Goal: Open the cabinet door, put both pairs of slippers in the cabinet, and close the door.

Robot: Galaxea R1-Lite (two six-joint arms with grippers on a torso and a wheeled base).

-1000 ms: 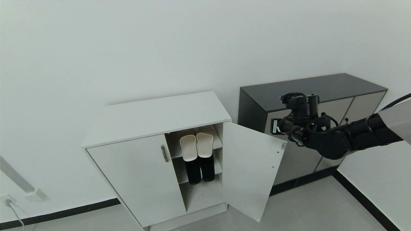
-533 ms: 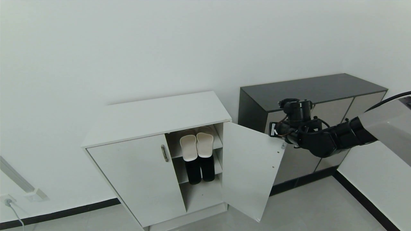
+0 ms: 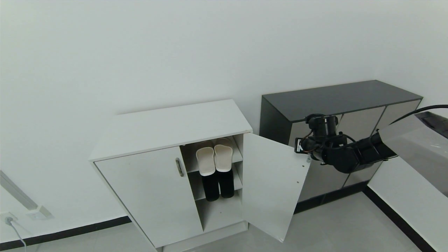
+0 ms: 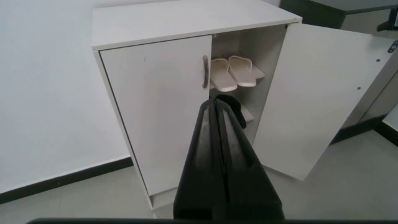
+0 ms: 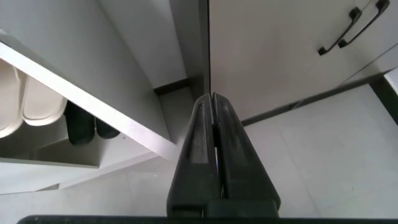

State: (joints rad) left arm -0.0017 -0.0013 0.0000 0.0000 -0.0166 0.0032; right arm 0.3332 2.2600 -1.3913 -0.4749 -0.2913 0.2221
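Note:
The white cabinet (image 3: 168, 126) stands against the wall with its right door (image 3: 269, 182) swung open and its left door shut. Inside, a white pair of slippers (image 3: 214, 159) lies on the upper shelf and a black pair (image 3: 218, 187) on the shelf below. My right gripper (image 3: 303, 148) is shut and empty, at the outer top corner of the open door, on its back side; whether it touches the door I cannot tell. The right wrist view has the shut gripper (image 5: 213, 99) above the floor beside the door's edge (image 5: 93, 102). My left gripper (image 4: 216, 104) is shut and empty, in front of the cabinet.
A dark grey sideboard (image 3: 343, 98) stands close to the right of the cabinet, just behind my right arm. The shut left door carries a metal handle (image 3: 179, 167). A wall socket with a cable (image 3: 8, 221) sits low at the left. A white wall (image 3: 413, 196) borders the right side.
My right arm has come down a little, its gripper still at the open door's outer top corner. The door and slippers have not moved.

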